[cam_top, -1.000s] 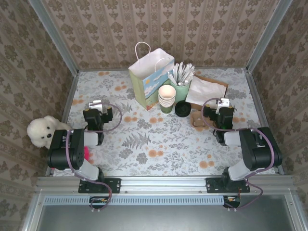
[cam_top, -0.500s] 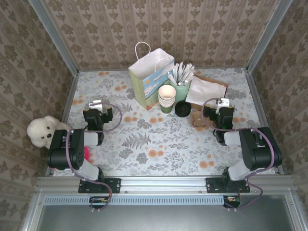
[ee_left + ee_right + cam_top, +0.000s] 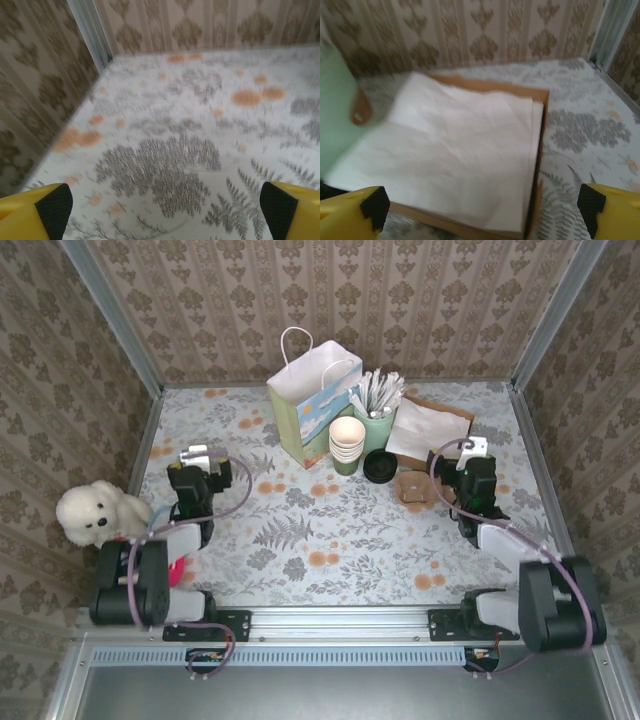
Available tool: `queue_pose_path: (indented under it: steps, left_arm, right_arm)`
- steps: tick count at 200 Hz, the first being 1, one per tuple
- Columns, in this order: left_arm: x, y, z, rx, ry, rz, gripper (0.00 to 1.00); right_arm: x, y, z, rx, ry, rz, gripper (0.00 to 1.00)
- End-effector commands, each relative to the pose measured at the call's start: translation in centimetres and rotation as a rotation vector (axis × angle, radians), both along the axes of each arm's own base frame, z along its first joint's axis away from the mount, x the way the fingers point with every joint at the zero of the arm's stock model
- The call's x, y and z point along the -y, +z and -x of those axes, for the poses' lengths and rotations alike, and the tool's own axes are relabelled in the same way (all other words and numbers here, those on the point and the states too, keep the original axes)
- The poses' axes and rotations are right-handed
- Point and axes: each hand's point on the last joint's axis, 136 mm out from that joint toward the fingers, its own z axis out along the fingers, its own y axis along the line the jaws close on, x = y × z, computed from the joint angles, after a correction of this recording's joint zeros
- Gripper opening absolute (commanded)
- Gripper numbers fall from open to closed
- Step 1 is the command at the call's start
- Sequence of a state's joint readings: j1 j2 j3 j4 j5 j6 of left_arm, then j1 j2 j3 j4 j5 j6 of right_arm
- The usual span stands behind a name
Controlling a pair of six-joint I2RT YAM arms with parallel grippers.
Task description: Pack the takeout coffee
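The takeout coffee (image 3: 380, 466) shows from above as a round black lid, right of a stack of lidless white cups (image 3: 347, 445) and in front of a white paper bag (image 3: 313, 405) with handles. My left gripper (image 3: 195, 454) is far to its left over bare floral tablecloth; in the left wrist view the gripper (image 3: 165, 215) is open with nothing between its yellow fingers. My right gripper (image 3: 473, 448) is to the coffee's right, facing a brown tray of white napkins (image 3: 465, 150); this gripper (image 3: 482, 210) is open and empty too.
A pale-green cup of white sticks (image 3: 378, 410) stands behind the coffee. A brown cardboard piece (image 3: 412, 487) lies between the coffee and my right arm. A white teddy bear (image 3: 90, 512) and a pink thing (image 3: 180, 565) sit by my left arm. Papered walls close in three sides.
Both arms have swung their elbows down toward the near edge. The right gripper has shifted a little right and back; the left gripper has barely moved. Both stay open.
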State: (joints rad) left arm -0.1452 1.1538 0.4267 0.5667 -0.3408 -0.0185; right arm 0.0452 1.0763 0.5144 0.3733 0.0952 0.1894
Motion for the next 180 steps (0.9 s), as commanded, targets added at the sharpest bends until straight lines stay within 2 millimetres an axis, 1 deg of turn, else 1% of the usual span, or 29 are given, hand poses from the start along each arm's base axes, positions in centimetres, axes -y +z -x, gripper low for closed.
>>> queue_pose_path:
  steps: [1,10,27,46,57,62,68,87,101,104,106,109,120,129,145,158,180]
  left_arm:
    - [-1.2,1.4,2.8,-0.117,0.178,0.07,1.0]
    - [-0.7,2.2,3.8,-0.138,0.203,0.136,1.0]
    - [0.4,2.6,5.9,-0.195,0.234,0.261,1.0]
    - [3.7,2.6,6.6,-0.29,0.113,0.435,1.0]
    - [6.0,2.4,6.5,-0.337,0.023,0.536,1.0]
    - [7.4,2.4,6.4,-0.353,-0.04,0.576,1.0]
    - [8.5,2.3,6.3,-0.37,-0.083,0.618,1.0]
    - [10.2,1.4,6.5,-0.425,-0.121,0.709,1.0]
    - [11.0,1.1,7.0,-0.466,-0.146,0.733,1.0]
    - [11.1,1.1,7.2,-0.474,-0.153,0.735,1.0]
    - [11.2,1.1,7.3,-0.48,-0.159,0.735,1.0]
    - [11.3,1.0,7.4,-0.487,-0.166,0.733,1.0]
    - [11.5,1.0,7.9,-0.514,-0.184,0.72,1.0]
    - [11.4,0.8,8.3,-0.533,-0.183,0.715,1.0]
    - [11.7,0.5,8.6,-0.543,-0.202,0.715,1.0]
    - [11.6,-0.1,8.6,-0.543,-0.194,0.725,1.0]
    - [11.6,-0.6,8.5,-0.545,-0.18,0.736,1.0]
  right_arm:
    - [-3.0,-0.7,2.5,-0.199,0.07,-0.255,0.99]
    - [-4.0,-0.3,3.2,-0.246,0.086,-0.344,0.98]
    - [-5.9,0.4,4.0,-0.333,0.106,-0.492,0.95]
    - [-8.1,1.5,3.8,-0.388,0.108,-0.601,0.91]
    - [-9.8,2.2,3.4,-0.407,0.123,-0.596,0.88]
    - [-10.5,2.4,3.3,-0.421,0.118,-0.578,0.88]
    - [-11.4,2.4,3.0,-0.437,0.113,-0.549,0.86]
    - [-14.5,2.9,1.7,-0.494,0.133,-0.483,0.79]
    - [-16.0,2.8,0.6,-0.531,0.116,-0.425,0.69]
    - [-16.2,3.2,0.4,-0.527,0.114,-0.41,0.68]
    - [-16.3,2.5,0.2,-0.548,0.099,-0.389,0.67]
    - [-16.3,2.2,0.0,-0.563,0.084,-0.361,0.66]
    - [-16.6,1.8,-0.8,-0.578,0.052,-0.293,0.6]
    - [-17.1,1.4,-1.6,-0.592,0.054,-0.274,0.55]
    - [-18.1,1.1,-2.7,-0.614,0.073,-0.26,0.52]
    - [-18.8,0.9,-3.6,-0.631,0.085,-0.239,0.5]
    - [-19.8,0.0,-4.6,-0.673,0.102,-0.202,0.44]
